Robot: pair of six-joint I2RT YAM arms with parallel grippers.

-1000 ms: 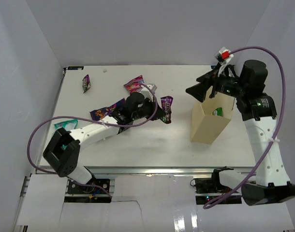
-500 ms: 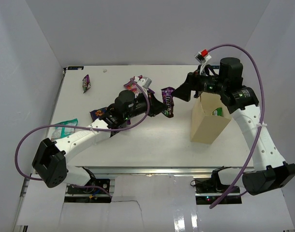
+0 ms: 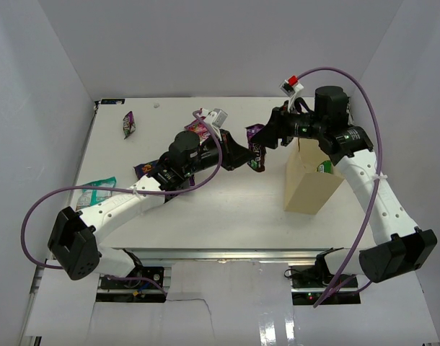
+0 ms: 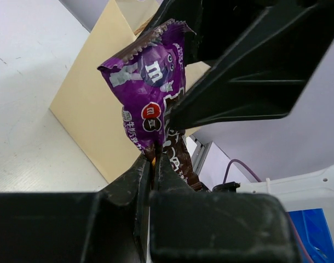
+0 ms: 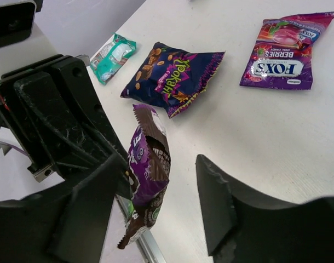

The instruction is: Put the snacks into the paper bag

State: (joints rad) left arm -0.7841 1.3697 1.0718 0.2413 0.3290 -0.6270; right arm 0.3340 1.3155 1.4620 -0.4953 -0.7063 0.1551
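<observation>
White tabletop (image 3: 227, 209) beneath them, the left gripper (image 4: 154, 159) is pinching a small purple packet (image 3: 257, 151) aloft at ten o'clock of the paper bag (image 3: 310, 184), seemingly offering it to the right gripper (image 5: 159, 181), whose open fingers are straddling it.

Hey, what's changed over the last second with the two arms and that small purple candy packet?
The left gripper, shut on the small glossy purple packet, lifted it higher near the tall tan paper bag. The right gripper swung left from above the bag; its open jaws now flank the packet, not gripping it. The bag and the other packets on the table stayed put.
</observation>
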